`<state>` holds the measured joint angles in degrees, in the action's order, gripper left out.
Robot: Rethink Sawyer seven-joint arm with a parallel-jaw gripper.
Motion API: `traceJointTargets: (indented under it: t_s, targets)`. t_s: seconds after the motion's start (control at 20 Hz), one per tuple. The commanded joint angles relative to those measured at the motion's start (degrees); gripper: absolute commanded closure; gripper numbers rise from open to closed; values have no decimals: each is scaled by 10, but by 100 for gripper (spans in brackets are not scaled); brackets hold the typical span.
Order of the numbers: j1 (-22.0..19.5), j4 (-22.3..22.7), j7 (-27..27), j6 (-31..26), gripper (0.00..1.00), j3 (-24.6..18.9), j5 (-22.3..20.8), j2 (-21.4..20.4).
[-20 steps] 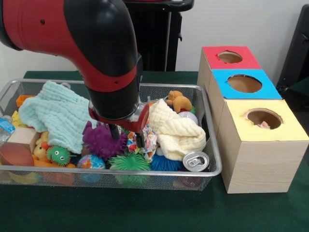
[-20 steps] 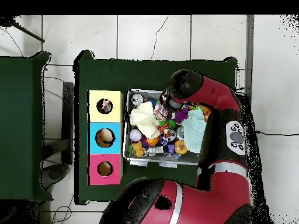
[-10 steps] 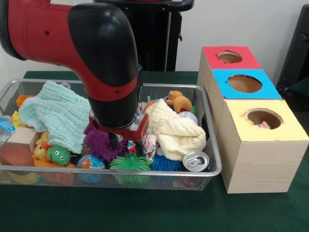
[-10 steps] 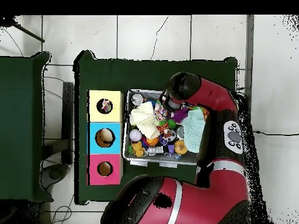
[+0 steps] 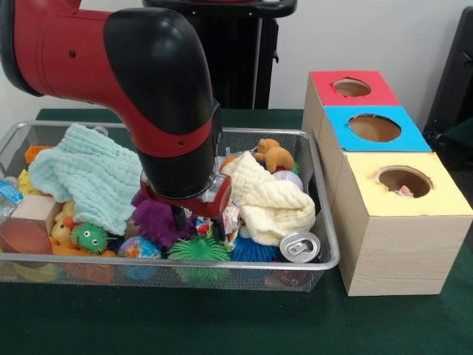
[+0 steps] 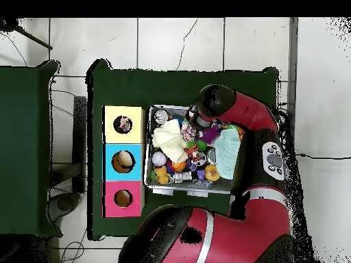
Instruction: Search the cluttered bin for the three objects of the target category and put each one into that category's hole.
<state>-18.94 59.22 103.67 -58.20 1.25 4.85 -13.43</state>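
The gripper (image 5: 198, 225) is sunk among the toys in the wire bin (image 5: 325, 244), beside the purple spiky ball (image 5: 157, 220); its opening can't be told. Overhead, the arm hides it.

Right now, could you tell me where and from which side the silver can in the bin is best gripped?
Probably across its round sides, coming straight down. The silver can lies in the wire bin's corner, tilted with its top facing outward, beside the yellow cloth, so the upper side looks freest.
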Motion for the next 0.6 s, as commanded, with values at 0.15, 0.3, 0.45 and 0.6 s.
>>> traceJointTargets:
  t_s: [0.15,0.3,0.45,0.6]
  targets:
    - [5,56,93,-22,0,-48,42,9]
    - [8,47,93,-29,0,-46,49,13]
    - [8,54,89,-28,0,-43,53,9]
    - [9,44,81,-32,0,-41,53,15]
